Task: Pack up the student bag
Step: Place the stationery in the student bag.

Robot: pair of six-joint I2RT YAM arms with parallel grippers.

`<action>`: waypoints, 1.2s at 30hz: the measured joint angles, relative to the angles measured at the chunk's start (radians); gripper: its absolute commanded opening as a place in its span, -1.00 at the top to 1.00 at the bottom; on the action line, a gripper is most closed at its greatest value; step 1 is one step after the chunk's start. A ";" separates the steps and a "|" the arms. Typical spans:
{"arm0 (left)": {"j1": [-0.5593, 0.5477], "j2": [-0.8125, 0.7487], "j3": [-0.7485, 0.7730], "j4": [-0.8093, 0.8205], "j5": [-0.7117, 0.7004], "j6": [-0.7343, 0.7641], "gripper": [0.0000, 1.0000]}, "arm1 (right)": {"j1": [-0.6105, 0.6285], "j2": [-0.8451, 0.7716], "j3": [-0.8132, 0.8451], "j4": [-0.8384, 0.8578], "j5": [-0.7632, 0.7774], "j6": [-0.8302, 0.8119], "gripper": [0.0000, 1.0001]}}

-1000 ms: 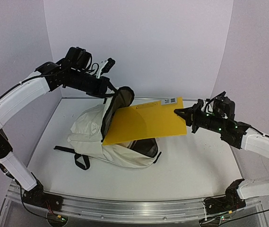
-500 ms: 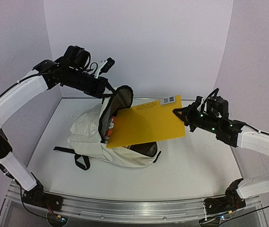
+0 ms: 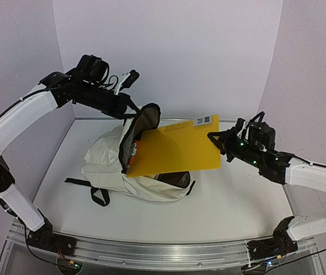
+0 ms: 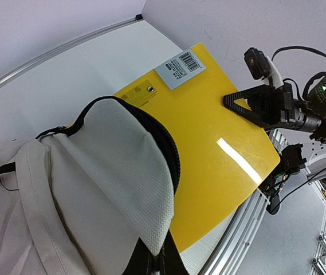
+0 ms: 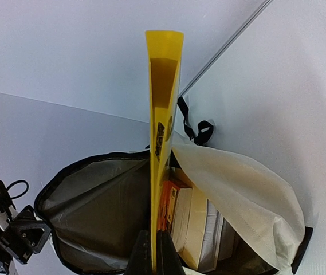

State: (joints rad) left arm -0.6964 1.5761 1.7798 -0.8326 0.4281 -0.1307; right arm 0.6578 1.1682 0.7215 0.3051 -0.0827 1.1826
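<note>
White tabletop [image 3: 231, 195] carries the soft cream student bag [image 3: 108, 157]; left gripper [image 3: 130, 110] pinches its flap, right gripper [image 3: 215, 137] pinches a flat yellow folder [image 3: 177, 150].

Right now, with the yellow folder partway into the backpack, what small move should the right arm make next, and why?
Probably push the folder a little deeper into the backpack. The right pincer is shut on its outer edge, only its leading end is inside the mouth, and the left pincer holds the flap up, so the way looks open.
</note>
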 measured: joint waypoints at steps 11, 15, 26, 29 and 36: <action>0.004 0.000 0.000 0.006 0.034 -0.024 1.00 | 0.080 0.145 -0.008 0.158 0.110 0.029 1.00; 0.005 0.001 0.000 0.015 0.031 -0.031 1.00 | 0.085 0.238 0.042 0.166 0.098 0.054 1.00; 0.006 0.063 0.001 0.088 0.061 -0.081 1.00 | 0.150 0.523 0.229 0.217 0.085 0.122 1.00; 0.006 0.078 0.002 0.107 0.081 -0.091 1.00 | 0.179 0.608 0.305 0.238 0.093 0.126 1.00; 0.008 0.120 0.008 0.125 0.105 -0.109 1.00 | 0.228 0.790 0.457 0.286 0.090 0.129 1.00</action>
State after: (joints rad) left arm -0.6887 1.6963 1.7878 -0.7080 0.5332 -0.2397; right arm 0.8858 1.9584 1.1789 0.5911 0.0076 1.3118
